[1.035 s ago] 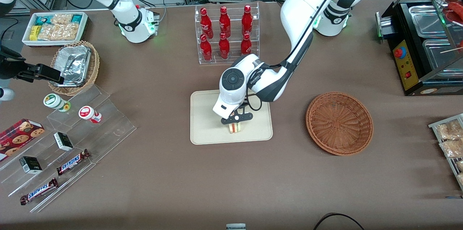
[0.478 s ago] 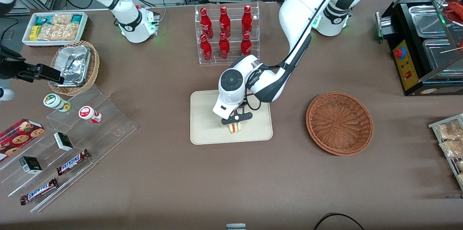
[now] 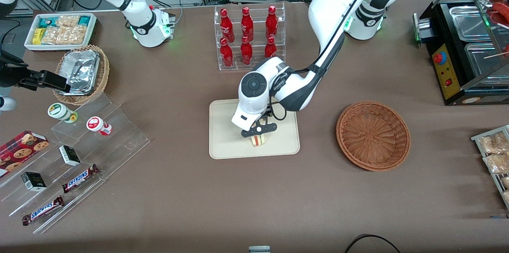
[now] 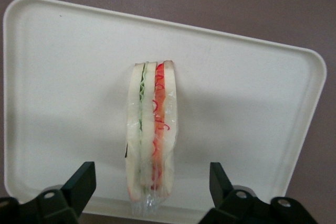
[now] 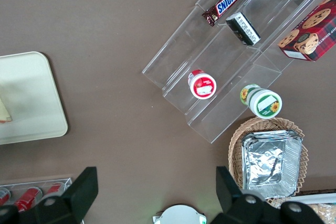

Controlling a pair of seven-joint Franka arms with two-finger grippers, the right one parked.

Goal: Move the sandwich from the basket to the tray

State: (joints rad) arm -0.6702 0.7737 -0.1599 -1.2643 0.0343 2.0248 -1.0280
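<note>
Brown cloth covers the table, and at the middle of the front frame sits the tray [image 3: 226, 133], with the basket [image 3: 373, 135] empty at mid-right. My gripper [image 3: 259, 130] hangs over the tray's nearer half, fingers [image 4: 79, 182] spread wide apart and gripping nothing. The sandwich [image 4: 152, 135] stands on edge on the tray, directly below me and midway between my two fingers, touching neither. Its long axis runs straight away from my wrist, parallel to my finger faces, the red and green layers facing up. I judge the placing done; what remains is lifting straight up, so neither finger clips the bread.
</note>
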